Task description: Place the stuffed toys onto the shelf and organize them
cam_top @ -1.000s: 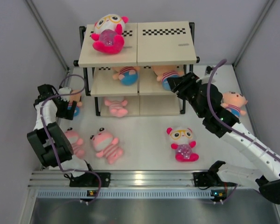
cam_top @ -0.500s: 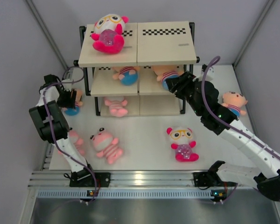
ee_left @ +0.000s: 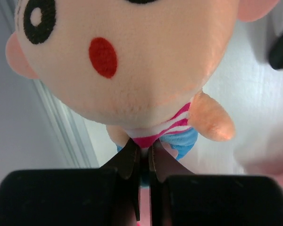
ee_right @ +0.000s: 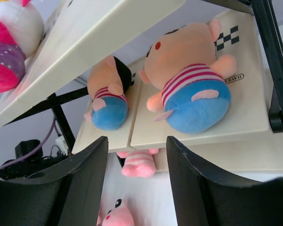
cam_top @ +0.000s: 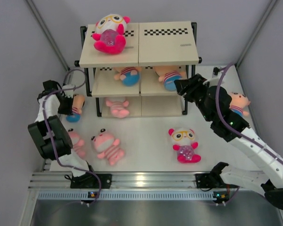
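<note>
Left of the shelf (cam_top: 165,44), my left gripper (cam_top: 67,104) is shut on a peach stuffed toy (cam_top: 76,105); in the left wrist view the jaws (ee_left: 141,147) pinch its striped shirt (ee_left: 172,128) under the big head. My right gripper (cam_top: 185,87) hovers open at the right end of the middle board, facing two peach toys (ee_right: 193,89) (ee_right: 107,94) lying there, and holds nothing. A white-and-magenta toy (cam_top: 109,34) lies on the top board. A pink striped one (cam_top: 117,107) is on the bottom board.
On the table lie two pink striped toys (cam_top: 107,146) (cam_top: 74,142) at the front left, a white-and-magenta toy (cam_top: 184,143) in the front middle and a peach toy (cam_top: 237,103) at the right, behind my right arm. Grey walls close in both sides.
My left gripper has shut on the peach toy left of the shelf. My right gripper has drawn back a little to the right from the middle board, still open.
</note>
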`<state>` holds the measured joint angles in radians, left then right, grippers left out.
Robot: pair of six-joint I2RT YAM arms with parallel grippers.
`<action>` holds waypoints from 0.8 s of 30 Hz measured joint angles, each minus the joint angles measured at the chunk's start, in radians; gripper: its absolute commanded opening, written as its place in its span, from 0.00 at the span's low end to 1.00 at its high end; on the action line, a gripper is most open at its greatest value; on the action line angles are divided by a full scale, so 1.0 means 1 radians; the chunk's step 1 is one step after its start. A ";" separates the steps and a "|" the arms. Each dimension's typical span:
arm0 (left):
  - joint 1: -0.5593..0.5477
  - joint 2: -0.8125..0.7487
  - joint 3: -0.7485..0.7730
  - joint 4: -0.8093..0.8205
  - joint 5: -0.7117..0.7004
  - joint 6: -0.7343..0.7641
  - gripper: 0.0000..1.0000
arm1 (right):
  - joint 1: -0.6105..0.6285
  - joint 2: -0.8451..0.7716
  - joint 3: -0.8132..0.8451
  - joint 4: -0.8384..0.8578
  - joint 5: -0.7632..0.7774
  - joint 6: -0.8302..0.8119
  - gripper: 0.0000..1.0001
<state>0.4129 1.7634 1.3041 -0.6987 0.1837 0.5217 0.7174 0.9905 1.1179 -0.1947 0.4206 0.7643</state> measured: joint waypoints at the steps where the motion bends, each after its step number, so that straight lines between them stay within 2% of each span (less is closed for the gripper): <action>1: 0.001 -0.071 -0.008 -0.040 0.001 0.006 0.00 | 0.000 -0.008 0.000 0.000 -0.002 -0.006 0.52; 7: 0.004 -0.338 -0.009 -0.188 0.054 0.037 0.00 | 0.004 -0.054 -0.025 0.017 -0.089 -0.037 0.51; 17: 0.008 -0.755 -0.008 -0.560 0.182 0.117 0.00 | 0.016 -0.017 -0.032 0.072 -0.242 -0.105 0.52; 20: -0.006 -0.817 0.007 -0.618 0.228 0.131 0.00 | 0.016 -0.017 -0.045 0.098 -0.269 -0.111 0.52; 24: -0.071 -0.785 0.077 -0.656 0.284 0.110 0.00 | 0.016 -0.021 -0.064 0.113 -0.277 -0.114 0.52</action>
<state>0.3420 0.9787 1.3815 -1.3544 0.4675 0.6319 0.7334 0.9695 1.0542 -0.0818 0.1436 0.6506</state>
